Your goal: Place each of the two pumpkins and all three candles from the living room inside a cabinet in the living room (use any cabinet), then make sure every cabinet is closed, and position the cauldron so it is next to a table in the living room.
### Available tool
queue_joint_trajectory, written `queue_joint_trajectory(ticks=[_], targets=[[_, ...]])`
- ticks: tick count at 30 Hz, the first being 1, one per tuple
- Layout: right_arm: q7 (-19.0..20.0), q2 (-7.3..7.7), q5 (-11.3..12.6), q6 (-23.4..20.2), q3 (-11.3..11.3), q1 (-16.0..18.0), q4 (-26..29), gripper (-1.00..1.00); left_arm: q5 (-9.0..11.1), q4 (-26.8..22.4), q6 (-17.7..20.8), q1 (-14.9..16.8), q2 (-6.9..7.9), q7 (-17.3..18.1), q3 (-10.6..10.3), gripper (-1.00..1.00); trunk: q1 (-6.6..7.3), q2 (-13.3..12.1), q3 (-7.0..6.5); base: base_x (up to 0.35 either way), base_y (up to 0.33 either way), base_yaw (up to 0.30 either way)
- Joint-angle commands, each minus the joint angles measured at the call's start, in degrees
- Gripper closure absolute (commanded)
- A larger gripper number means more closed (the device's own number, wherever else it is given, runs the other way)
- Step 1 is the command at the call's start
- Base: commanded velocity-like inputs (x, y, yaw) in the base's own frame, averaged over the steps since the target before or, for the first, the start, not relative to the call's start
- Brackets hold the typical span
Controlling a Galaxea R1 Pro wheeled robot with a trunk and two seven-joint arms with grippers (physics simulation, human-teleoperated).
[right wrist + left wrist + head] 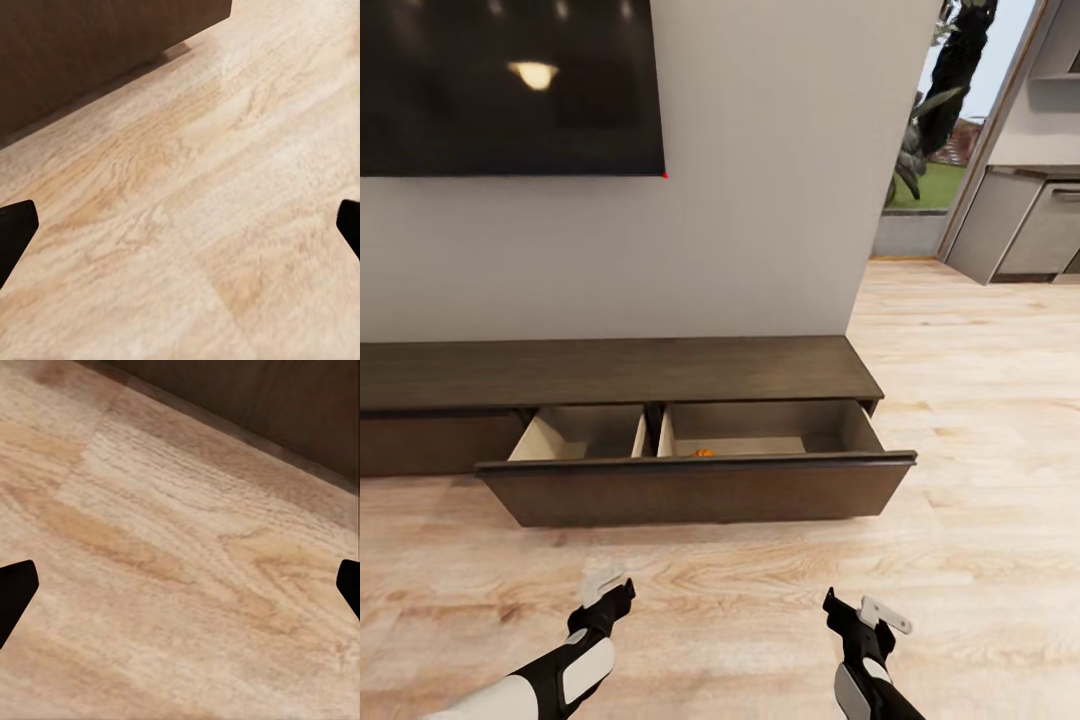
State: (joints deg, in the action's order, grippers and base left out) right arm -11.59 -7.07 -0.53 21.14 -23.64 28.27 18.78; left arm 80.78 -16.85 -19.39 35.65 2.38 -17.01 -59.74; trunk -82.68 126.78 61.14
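The long dark-brown cabinet (610, 372) runs along the wall under a black TV. Its wide drawer (695, 487) is pulled out, showing two tan compartments. A small orange pumpkin (703, 453) peeks over the drawer front in the right compartment. My left gripper (606, 592) and right gripper (857, 612) hover over the wood floor in front of the drawer, both open and empty. In each wrist view the dark fingertips (15, 592) (15, 229) sit far apart over bare floor, with the drawer front (90, 52) beyond. Candles, cauldron and table are out of view.
A white wall stands behind the cabinet. To the right, a doorway opens toward grey kitchen units (1020, 225) and a window with plants. Light wood floor (980, 420) stretches in front of and right of the cabinet.
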Motion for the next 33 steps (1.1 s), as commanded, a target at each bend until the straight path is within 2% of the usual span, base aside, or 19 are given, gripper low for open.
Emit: queue_joint_trajectory(ticks=[1,4,6,8,10,11,12,13,14,15,16,18,19,20,21,25,27,30,33], targets=[[-0.08,-0.04,-0.10,0.05,-0.03,0.10,0.09,-1.00,0.26,-0.33,-0.07,0.04,0.07,-0.43,-0.48,-1.00,-0.22,0.44,0.23,0.000,0.000,0.000],[0.05,-0.22,-0.40,-0.76,0.16,2.38,0.28,-1.00,-0.35,-1.22,1.88,0.04,-0.31,-0.28,-0.53,-1.00,-0.87,1.64,0.77,0.000,0.000,0.000],[0.15,-0.27,-0.50,-3.01,0.21,4.70,0.17,-1.00,-1.81,-2.41,3.96,0.06,-0.40,-0.28,-0.52,-1.00,-1.31,2.44,1.13,0.000,0.000,0.000],[0.11,-0.32,-0.56,-7.02,0.24,6.75,0.24,-1.00,-3.78,-4.19,6.91,0.27,-0.29,-0.39,-0.44,-1.00,-1.75,3.24,1.49,0.000,0.000,0.000],[0.06,-0.44,-0.55,-12.73,0.25,8.45,0.68,-1.00,-5.51,-8.07,10.49,1.37,0.40,-0.59,-0.12,-1.00,-2.19,4.04,1.85,0.000,0.000,0.000],[0.07,-0.54,-0.54,-15.14,0.26,9.13,1.16,-1.00,-5.95,-10.66,11.67,1.90,1.39,-0.65,0.19,-1.00,-2.41,4.45,2.03,0.000,0.000,0.000],[0.07,-0.68,-0.49,-18.41,0.26,10.09,2.27,-1.00,-6.27,-15.24,12.84,2.37,3.49,-0.70,0.95,-1.00,-2.63,4.85,2.21,0.000,0.000,0.000],[0.07,-0.71,-0.48,-19.48,0.26,10.31,2.80,-1.00,-6.32,-16.89,13.09,2.46,4.23,-0.71,1.25,-1.00,-2.85,5.25,2.38,0.000,0.000,0.000],[0.09,-0.76,-0.46,-21.72,0.36,10.63,4.03,-1.00,-6.39,-19.98,13.49,2.60,5.64,-0.74,1.69,-1.00,-3.07,5.65,2.56,0.000,0.000,0.000],[0.22,-0.77,-0.47,-23.90,0.75,10.83,5.37,-1.00,-6.40,-22.35,13.73,2.69,6.97,-0.91,1.91,-1.00,-3.29,6.05,2.74,0.000,0.000,0.000],[1.17,-0.73,-0.48,-26.08,2.08,11.01,7.11,-1.00,-6.31,-24.23,13.86,2.77,8.42,-1.71,2.01,-1.00,-3.51,6.45,2.92,0.000,0.000,0.000],[2.53,-0.71,-0.48,-26.71,3.27,11.08,7.77,-1.00,-6.24,-24.18,13.90,2.80,8.94,-2.51,2.00,-1.00,-3.95,7.25,3.28,0.000,0.000,0.000],[5.85,-0.77,-0.59,-24.92,5.97,11.14,8.44,-1.00,-6.41,-20.44,13.73,2.83,9.07,-3.65,1.67,-1.00,-4.17,7.65,3.46,0.000,0.000,0.000],[6.22,-0.79,-0.61,-24.06,6.46,11.12,8.55,-1.00,-6.47,-19.63,13.70,2.84,9.01,-3.73,1.61,-1.00,-4.39,8.06,3.64,0.000,0.000,0.000],[6.97,-0.80,-0.84,-21.08,8.49,10.99,8.80,-1.00,-6.50,-17.62,13.63,2.84,8.80,-3.82,1.50,-1.00,-4.61,8.46,3.82,0.000,0.000,0.000],[7.61,-0.77,-1.21,-17.55,13.39,10.71,9.02,-1.00,-6.37,-14.95,12.94,2.85,8.47,-3.89,1.42,-1.00,-5.49,10.06,4.54,0.000,0.000,0.000],[7.68,-0.76,-1.24,-17.07,14.31,10.61,9.05,-1.00,-6.33,-13.35,11.69,2.85,7.87,-3.90,1.40,-1.00,-5.93,10.86,4.90,0.000,0.000,0.000],[7.79,-0.80,-1.23,-16.67,15.13,10.52,9.07,-1.00,-6.42,-8.91,7.59,2.85,5.50,-3.78,1.41,-1.00,-6.59,12.07,5.44,0.000,0.000,0.000],[7.80,-0.83,-1.23,-16.59,15.28,10.47,9.08,-1.00,-6.52,-7.66,6.59,2.85,4.66,-3.75,1.45,-1.00,-7.24,13.27,5.98,0.000,0.000,0.000]])
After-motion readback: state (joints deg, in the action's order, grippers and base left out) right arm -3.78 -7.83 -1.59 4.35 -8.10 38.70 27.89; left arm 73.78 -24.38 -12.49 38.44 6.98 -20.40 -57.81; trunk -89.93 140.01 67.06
